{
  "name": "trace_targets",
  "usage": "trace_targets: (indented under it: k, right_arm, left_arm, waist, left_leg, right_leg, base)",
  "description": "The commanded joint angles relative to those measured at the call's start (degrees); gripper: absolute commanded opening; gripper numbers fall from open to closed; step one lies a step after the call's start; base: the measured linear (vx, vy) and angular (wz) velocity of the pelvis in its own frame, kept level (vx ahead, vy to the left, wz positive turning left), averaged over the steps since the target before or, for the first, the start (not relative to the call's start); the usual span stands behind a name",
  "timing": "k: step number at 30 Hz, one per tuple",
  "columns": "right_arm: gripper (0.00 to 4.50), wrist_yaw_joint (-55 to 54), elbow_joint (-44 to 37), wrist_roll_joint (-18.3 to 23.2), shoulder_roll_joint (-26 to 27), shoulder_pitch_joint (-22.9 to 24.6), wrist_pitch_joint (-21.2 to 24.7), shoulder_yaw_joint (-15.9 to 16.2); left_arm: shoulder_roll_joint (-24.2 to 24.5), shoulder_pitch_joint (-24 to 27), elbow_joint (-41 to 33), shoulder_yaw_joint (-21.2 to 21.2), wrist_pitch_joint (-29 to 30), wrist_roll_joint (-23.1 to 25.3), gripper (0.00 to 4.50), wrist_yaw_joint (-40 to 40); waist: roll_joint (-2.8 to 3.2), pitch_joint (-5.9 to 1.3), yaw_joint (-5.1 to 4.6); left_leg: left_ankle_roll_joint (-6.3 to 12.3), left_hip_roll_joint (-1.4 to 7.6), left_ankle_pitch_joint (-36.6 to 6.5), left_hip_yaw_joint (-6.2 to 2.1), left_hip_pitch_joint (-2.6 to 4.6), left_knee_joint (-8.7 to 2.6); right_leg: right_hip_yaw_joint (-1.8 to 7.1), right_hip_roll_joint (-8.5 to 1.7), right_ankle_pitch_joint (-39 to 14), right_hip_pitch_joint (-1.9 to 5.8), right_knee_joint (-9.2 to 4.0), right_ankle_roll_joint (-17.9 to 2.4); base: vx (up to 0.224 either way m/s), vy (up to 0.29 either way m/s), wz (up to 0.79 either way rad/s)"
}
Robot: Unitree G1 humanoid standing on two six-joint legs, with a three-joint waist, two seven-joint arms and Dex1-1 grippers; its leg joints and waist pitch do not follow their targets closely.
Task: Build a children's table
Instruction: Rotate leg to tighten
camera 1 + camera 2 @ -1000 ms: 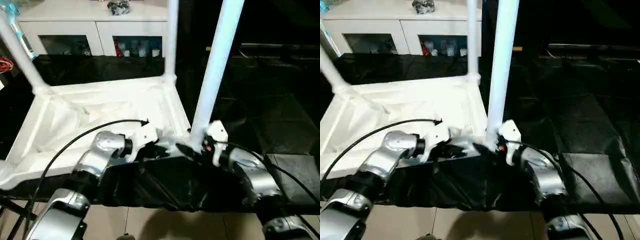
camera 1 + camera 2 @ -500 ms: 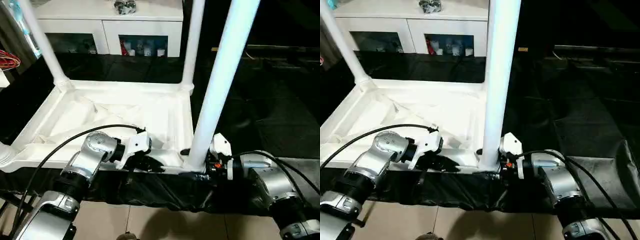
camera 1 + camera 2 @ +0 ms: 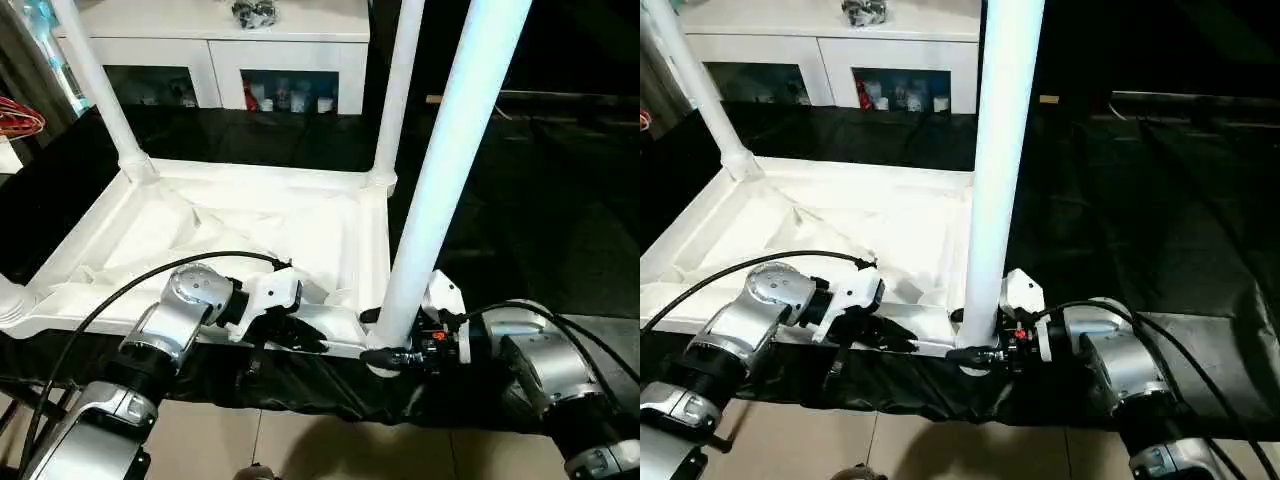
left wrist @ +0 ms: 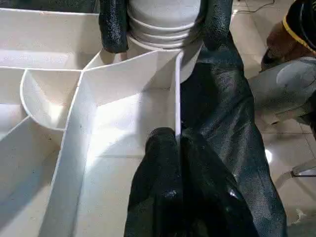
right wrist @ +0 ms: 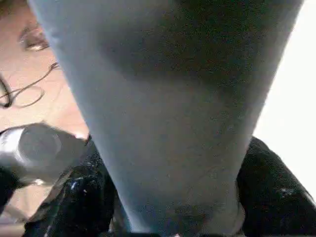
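Black-draped table [image 3: 520, 230] before a white glass-door cabinet [image 3: 215, 45], with the children's table upside down on it.

Upturned white tabletop [image 3: 250, 225] lying ribbed side up at the near edge of the black cover, with legs standing in its corner sockets: far left leg [image 3: 100, 85], far right leg [image 3: 400, 90], near right leg [image 3: 450, 160]. Left tool [image 4: 175, 143] pressed shut on a thin upright rib of the tabletop's near rim, just beside the near right socket. Right tool [image 3: 975, 352] set around the base of the near right leg, one black finger [image 5: 74, 202] on either side of it, touching or nearly so; a firm clamp not to be told.
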Motion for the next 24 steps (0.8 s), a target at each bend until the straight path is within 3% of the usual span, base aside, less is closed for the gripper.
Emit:
trace_targets:
  k: [1, 6, 8, 12, 16, 18, 19, 21, 24]
  right_arm:
    - [2.72, -5.17, 1.11, -0.44, 3.89, -0.03, 0.33, 1.14]
    - [2.72, -20.62, 7.92, -4.05, 8.92, -3.05, 0.93, -1.42]
    - [2.72, -34.73, 13.96, -6.65, 13.69, -5.88, 0.67, -3.6]
    - [2.72, -43.61, 17.9, -7.84, 17.35, -8.3, 0.77, -4.79]
    - [2.72, -47.35, 20.31, -8.98, 20.67, -10.1, -1.57, -4.71]
    - [3.28, -46.38, 20.63, -8.86, 21.41, -10.41, -2.12, -4.57]
    - [3.28, -45.59, 20.62, -8.21, 21.68, -10.46, -1.89, -4.99]
    - [3.45, -43.86, 20.0, -7.11, 21.39, -10.19, -1.22, -5.51]
    - [3.68, -39.36, 17.75, -8.67, 17.97, -8.67, -2.5, -2.96]
  left_arm:
    - [-4.11, -1.89, -0.09, 1.61, -1.29, -1.47, 0.0, 6.93]
    - [-6.64, -4.0, 2.71, 1.4, -0.44, 1.88, 0.0, 15.24]
    - [-9.83, -5.73, 4.87, 1.19, 0.85, 4.14, 0.0, 22.8]
    - [-12.95, -6.14, 5.17, 0.82, 2.48, 4.86, 0.0, 26.88]
    - [-15.91, -6.04, 5.57, 0.03, 2.6, 6.01, 0.0, 30.36]
    - [-16.51, -5.85, 5.58, -0.29, 2.26, 6.2, 0.0, 30.51]
    - [-16.64, -5.78, 5.57, -0.29, 2.09, 6.12, 0.0, 30.34]
    - [-16.3, -5.48, 5.11, -0.24, 1.79, 5.72, 0.0, 29.58]
    - [-14.11, -4.3, 3.57, -0.5, 0.61, 4.73, 0.0, 25.45]
  waist:
    - [-0.86, -3.3, -0.16]
    - [-0.77, -2.99, -1.33]
    - [-0.69, -2.98, -2.2]
    - [-0.66, -3.22, -2.4]
    - [-0.52, -3.41, -2.37]
    - [-0.53, -3.34, -2.38]
    - [-0.49, -3.28, -2.39]
    - [-0.51, -3.23, -2.34]
    - [-0.55, -3.31, -2.34]
  left_leg:
    - [3.77, 2.05, -10.77, -0.34, -0.24, -3.44]
    - [1.29, 1.75, -13.47, -0.61, 0.05, -3.96]
    - [0.19, 1.59, -14.81, -0.75, 0.28, -4.07]
    - [0.79, 1.65, -13.28, -0.59, 0.16, -3.9]
    - [1.65, 1.57, -11.42, -0.42, -0.04, -3.68]
    - [2.0, 1.49, -11.95, -0.41, -0.11, -3.75]
    - [2.14, 1.54, -12.72, -0.42, -0.03, -3.8]
    - [2.23, 1.62, -13.68, -0.45, 0.05, -3.9]
    - [2.36, 1.69, -13.31, -0.47, -0.03, -3.9]
  right_leg:
    - [2.84, -3.74, -17.06, 2.99, -4.14, -9.38]
    - [2.67, -3.83, -23.0, 2.86, -4.85, -7.58]
    - [2.61, -3.9, -25.01, 2.8, -5.22, -6.87]
    - [2.9, -3.84, -21.03, 2.78, -4.89, -7.52]
    - [2.85, -3.68, -16.06, 2.99, -4.39, -8.91]
    - [2.8, -3.64, -16.39, 3.11, -4.47, -8.96]
    - [2.8, -3.62, -17.35, 3.07, -4.59, -8.7]
    - [2.86, -3.67, -18.62, 3.05, -4.74, -8.33]
    - [2.88, -3.66, -17.46, 3.1, -4.6, -8.52]
  base:
    - [0.0, 0.0, 0.0]
    - [0.0, 0.0, 0.0]
    - [0.0, 0.0, 0.0]
    - [0.0, 0.0, 0.0]
    - [0.0, 0.0, 0.0]
    - [0.0, 0.0, 0.0]
    - [0.0, 0.0, 0.0]
    - [0.0, 0.0, 0.0]
    - [0.0, 0.0, 0.0]
